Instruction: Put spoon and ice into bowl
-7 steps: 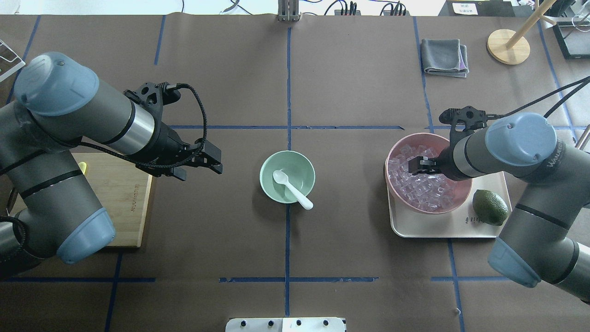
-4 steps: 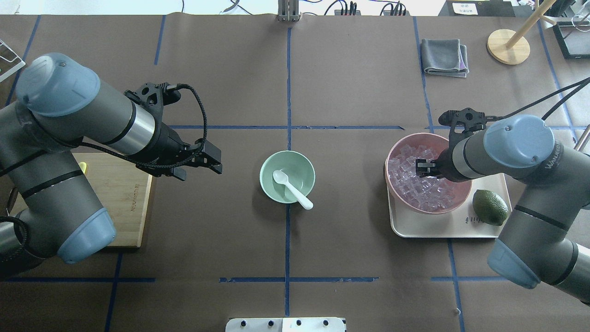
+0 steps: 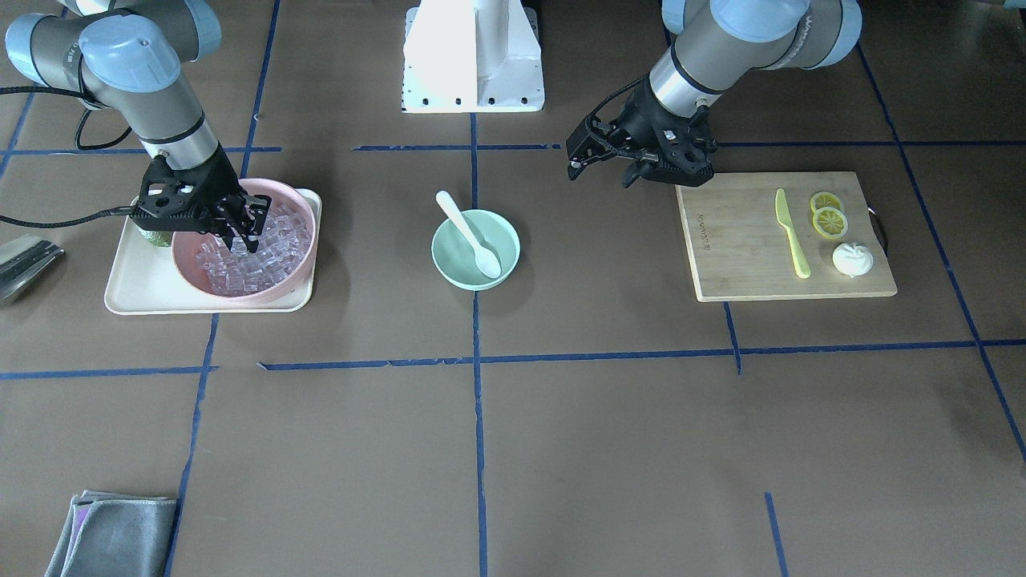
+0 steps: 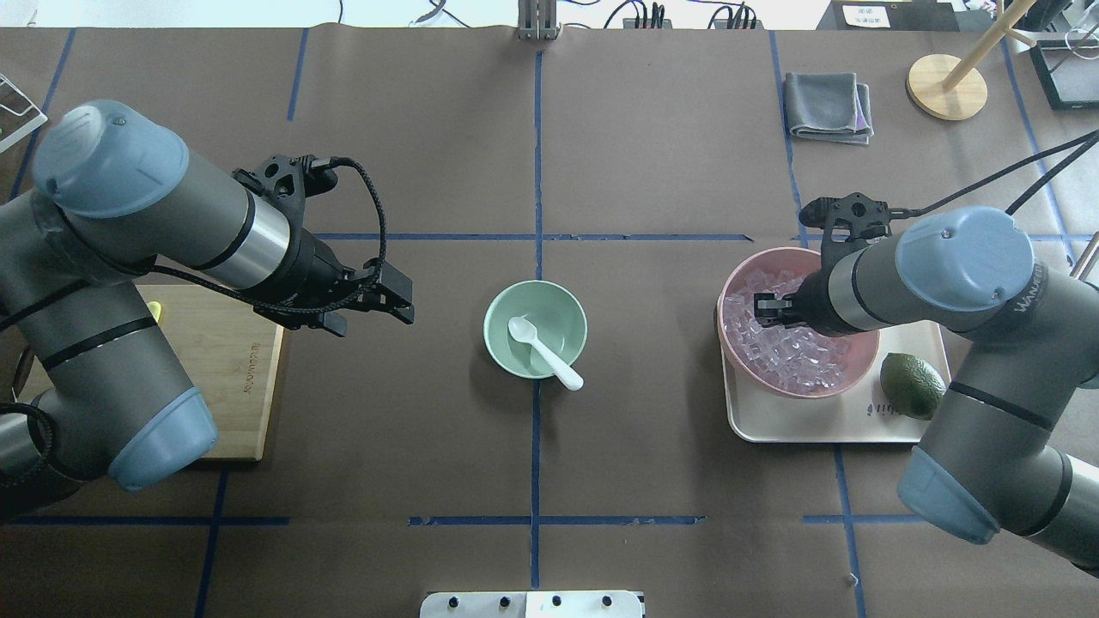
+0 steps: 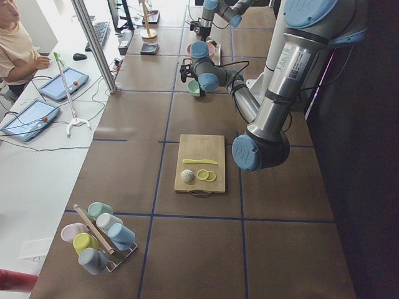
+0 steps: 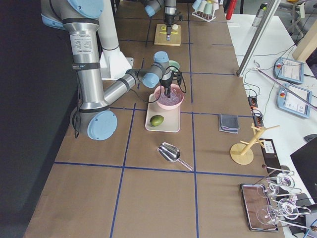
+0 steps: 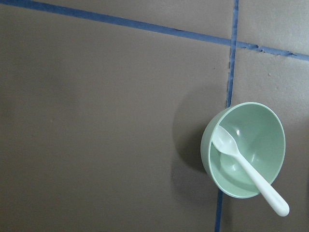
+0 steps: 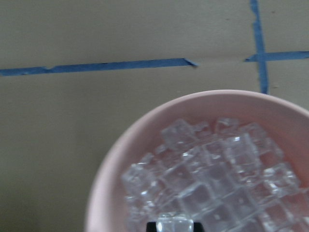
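Ice cube [image 8: 175, 224] pinched between the two black fingers of the right gripper [image 4: 768, 311], which are drawn in against its sides; seen in the right wrist view at the bottom edge. Beneath the gripper lies the rest of the ice [image 8: 212, 188], a heap of clear cubes that fills the pink bowl [image 4: 745, 265]. Whether the held cube touches the heap cannot be told. The pink bowl stands on a cream tray [image 4: 816, 425] on the robot's right, and a dark green fruit [image 4: 913, 385] rests on the same tray just beside the bowl.

Left gripper [image 4: 405, 305]: fingers spread, nothing between them, poised over bare table on the robot's left of the mint-green bowl [image 4: 567, 305] and apart from it. Behind the left arm lies a wooden cutting board [image 3: 745, 264] with a yellow-green knife [image 3: 791, 236], two lemon slices [image 3: 828, 216] and a small white round piece [image 3: 852, 259].

Mint-green bowl: at the table's centre, over a line of blue tape [image 4: 535, 463]. The spoon [image 4: 543, 346] lies in it, scoop down on the inner wall, handle leaning on the rim and reaching past it toward the robot's side. No ice shows in this bowl
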`<state>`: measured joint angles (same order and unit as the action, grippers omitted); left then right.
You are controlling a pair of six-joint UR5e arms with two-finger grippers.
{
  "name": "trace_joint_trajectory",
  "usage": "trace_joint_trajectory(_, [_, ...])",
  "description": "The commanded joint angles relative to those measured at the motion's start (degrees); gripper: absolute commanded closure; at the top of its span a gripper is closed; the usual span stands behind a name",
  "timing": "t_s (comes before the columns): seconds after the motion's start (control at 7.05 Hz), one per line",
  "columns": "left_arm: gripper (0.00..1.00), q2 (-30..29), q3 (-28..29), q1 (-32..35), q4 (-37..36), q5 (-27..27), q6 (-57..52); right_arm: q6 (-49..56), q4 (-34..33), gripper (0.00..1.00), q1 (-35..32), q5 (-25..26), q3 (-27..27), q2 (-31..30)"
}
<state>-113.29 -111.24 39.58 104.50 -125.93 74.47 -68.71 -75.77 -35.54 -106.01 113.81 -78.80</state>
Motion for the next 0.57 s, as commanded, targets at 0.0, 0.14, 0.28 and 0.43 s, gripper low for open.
trace_joint_trajectory(0.0, [0.1,0.0,-0.29,0.06,0.0,0.07,0.06,-9.53,-6.28,1.0,6.76,2.11,-0.16,11.23])
trace_joint_trajectory(0.14, [0.1,0.0,-0.38,0.14,0.0,0.07,-0.03,-13.69,-8.76,1.0,9.76,4.91,-1.21,16.08])
trace_joint_trajectory(0.28, [0.1,0.0,-0.38,0.14,0.0,0.07,-0.03,-18.26,-8.52,1.0,11.7,6.24,-5.05,20.31])
trace_joint_trajectory(0.43, [0.09,0.0,-0.38,0.14,0.0,0.07,0.06,-20.82,-8.26,1.0,12.42,7.73,-10.22,24.88])
